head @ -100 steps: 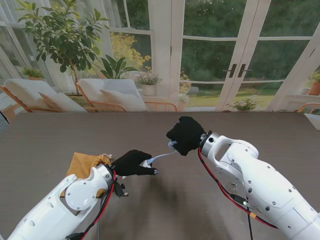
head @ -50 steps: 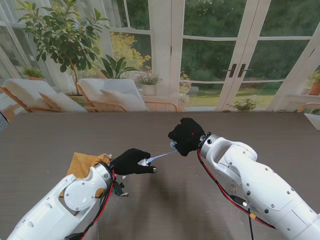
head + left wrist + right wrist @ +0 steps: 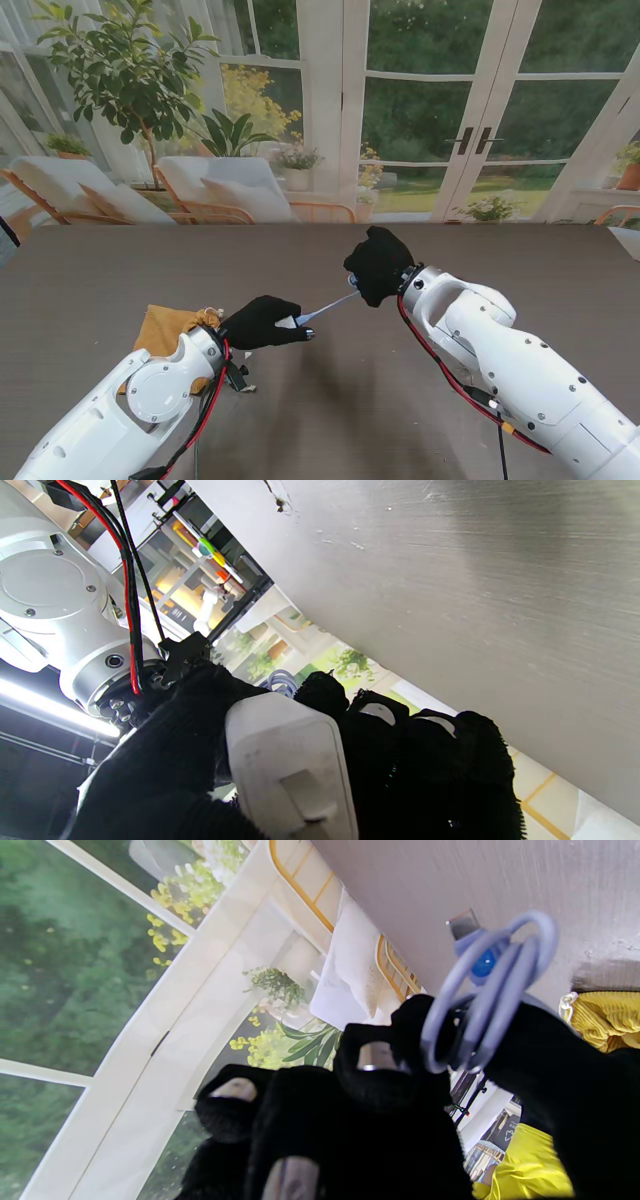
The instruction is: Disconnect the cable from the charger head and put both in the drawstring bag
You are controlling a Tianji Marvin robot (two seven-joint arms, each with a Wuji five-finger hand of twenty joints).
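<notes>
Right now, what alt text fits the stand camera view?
Both black-gloved hands hold a pale blue cable taut above a brown table: left hand grips the charger head, right hand the cable. A mustard drawstring bag lies behind the left wrist.

Stand camera looks down over the table (image 3: 120,270); both close wrist cameras share its top.

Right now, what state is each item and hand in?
Charger head: held in the left hand, off the table.
Cable: stretched between both hands, coil gripped in the right hand; whether unplugged is unclear.
Drawstring bag: lying on the table, partly behind the left arm.
</notes>
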